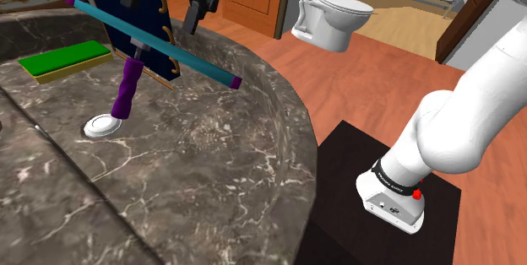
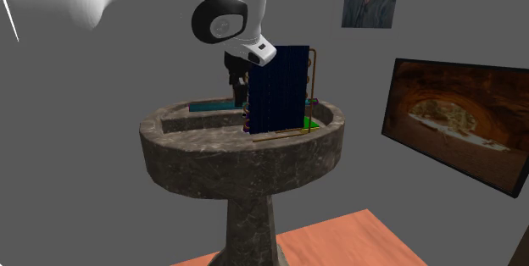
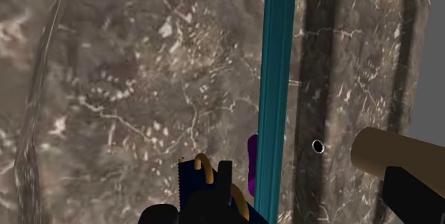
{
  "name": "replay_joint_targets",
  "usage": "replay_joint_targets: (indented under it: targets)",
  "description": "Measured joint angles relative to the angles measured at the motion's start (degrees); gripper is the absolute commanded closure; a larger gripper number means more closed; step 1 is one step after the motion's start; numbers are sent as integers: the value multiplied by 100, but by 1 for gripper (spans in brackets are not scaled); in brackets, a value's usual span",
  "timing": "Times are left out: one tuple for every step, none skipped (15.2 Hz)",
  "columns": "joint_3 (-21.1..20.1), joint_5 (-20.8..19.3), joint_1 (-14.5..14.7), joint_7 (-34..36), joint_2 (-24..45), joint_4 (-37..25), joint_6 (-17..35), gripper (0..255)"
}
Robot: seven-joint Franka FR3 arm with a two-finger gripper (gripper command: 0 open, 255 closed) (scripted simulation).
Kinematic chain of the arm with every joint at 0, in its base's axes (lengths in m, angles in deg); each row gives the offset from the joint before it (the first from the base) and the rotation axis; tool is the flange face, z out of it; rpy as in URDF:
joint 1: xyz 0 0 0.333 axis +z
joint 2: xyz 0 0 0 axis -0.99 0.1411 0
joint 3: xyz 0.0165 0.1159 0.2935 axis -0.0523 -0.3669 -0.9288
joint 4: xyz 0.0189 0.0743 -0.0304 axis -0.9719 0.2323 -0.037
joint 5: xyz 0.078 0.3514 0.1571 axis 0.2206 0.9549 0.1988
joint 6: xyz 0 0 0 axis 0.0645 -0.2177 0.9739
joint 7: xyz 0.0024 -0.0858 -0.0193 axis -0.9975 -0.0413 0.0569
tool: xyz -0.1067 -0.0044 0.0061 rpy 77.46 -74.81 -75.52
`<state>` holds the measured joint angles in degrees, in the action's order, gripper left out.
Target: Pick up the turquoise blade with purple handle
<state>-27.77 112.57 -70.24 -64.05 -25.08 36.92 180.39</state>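
Observation:
The turquoise blade [image 1: 152,40] with purple end caps slants across the dark marble basin [image 1: 211,162]. Its purple handle [image 1: 126,93] points down toward the white drain [image 1: 101,125]. The blade leans against an upright dark blue panel [image 1: 160,27] with a gold frame. My black gripper [image 1: 165,2] hangs just above the blade, its fingers apart on either side of it, open. In the wrist view the blade [image 3: 274,94] runs lengthwise between the fingers of the gripper [image 3: 303,205], nearer the left one, and a bit of handle [image 3: 252,162] shows beside it. From the second exterior view the gripper [image 2: 240,86] is partly behind the panel [image 2: 278,86].
A green sponge [image 1: 66,59] on a tan base lies on the basin's floor, at the shoulder view's left. A tan cylinder [image 3: 389,151] sits close to the right finger. The basin tops a pedestal [image 2: 250,222]. A white toilet [image 1: 334,18] stands beyond, and the black stand [image 1: 380,213] is beside the basin.

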Motion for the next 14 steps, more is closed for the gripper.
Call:
replay_joint_targets:
  targets:
    - [-6,30,6,-34,-25,80,107,0]
    - [-9,55,9,-83,-71,159,210,0]
    - [-20,77,18,-112,-90,254,321,0]
    - [-20,92,18,-151,-119,298,377,0]
    - [-25,87,22,-142,-147,341,441,0]
    - [-25,80,18,-175,-132,320,420,0]
    - [-37,89,27,-171,-151,382,480,255]
    - [-40,65,29,-131,-154,384,489,255]
    - [-39,60,28,-112,-152,378,477,255]
    - [-40,85,30,-139,-156,420,492,255]
    - [-41,96,32,-152,-157,424,496,255]
    - [-27,120,23,-178,-174,480,482,255]
    - [-23,139,21,-192,-172,523,483,255]
    - [-29,146,26,-198,-166,548,507,255]
